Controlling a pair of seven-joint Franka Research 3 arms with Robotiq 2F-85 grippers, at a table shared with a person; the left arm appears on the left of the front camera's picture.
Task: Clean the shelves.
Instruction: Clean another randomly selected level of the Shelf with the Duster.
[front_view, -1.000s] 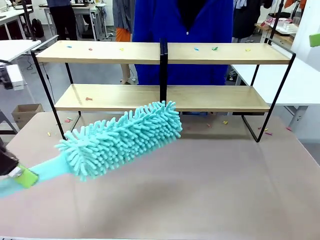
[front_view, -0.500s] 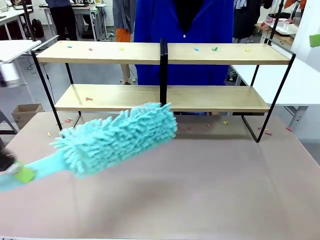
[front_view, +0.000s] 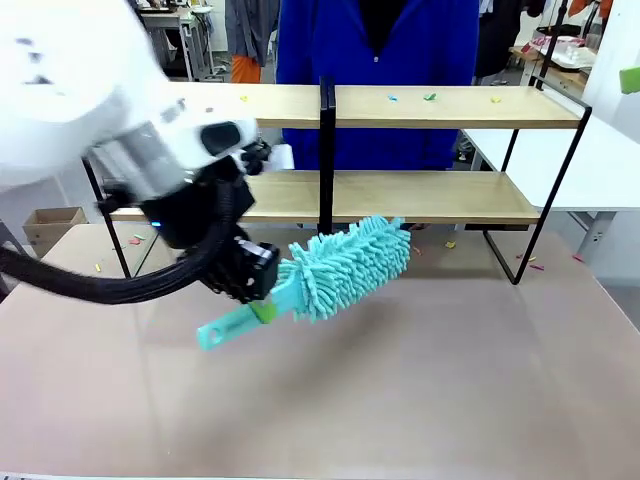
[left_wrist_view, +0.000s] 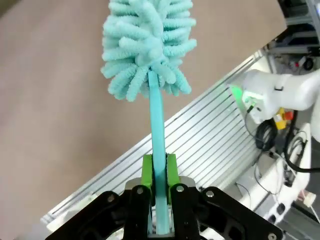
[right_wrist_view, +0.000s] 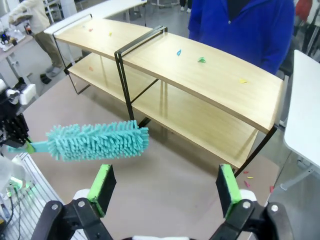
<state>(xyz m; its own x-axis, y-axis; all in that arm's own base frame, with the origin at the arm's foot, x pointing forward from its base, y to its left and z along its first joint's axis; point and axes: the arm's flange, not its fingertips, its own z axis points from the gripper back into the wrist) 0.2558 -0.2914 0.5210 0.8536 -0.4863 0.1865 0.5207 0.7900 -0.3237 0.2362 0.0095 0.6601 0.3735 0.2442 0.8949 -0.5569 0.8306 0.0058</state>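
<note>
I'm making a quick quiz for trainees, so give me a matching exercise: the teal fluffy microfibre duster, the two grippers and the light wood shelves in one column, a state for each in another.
1 teal fluffy microfibre duster
2 left gripper
3 right gripper
4 light wood shelves in black metal frame

A open, empty
B small coloured scraps on top boards
C held by its handle
D shut on the duster's handle

Pairs: 1-C, 2-D, 3-A, 4-B

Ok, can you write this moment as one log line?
left gripper: shut on fluffy turquoise duster | duster: held before two-tier light-wood shelves | right gripper: open, empty | top board: small coloured scraps
</note>
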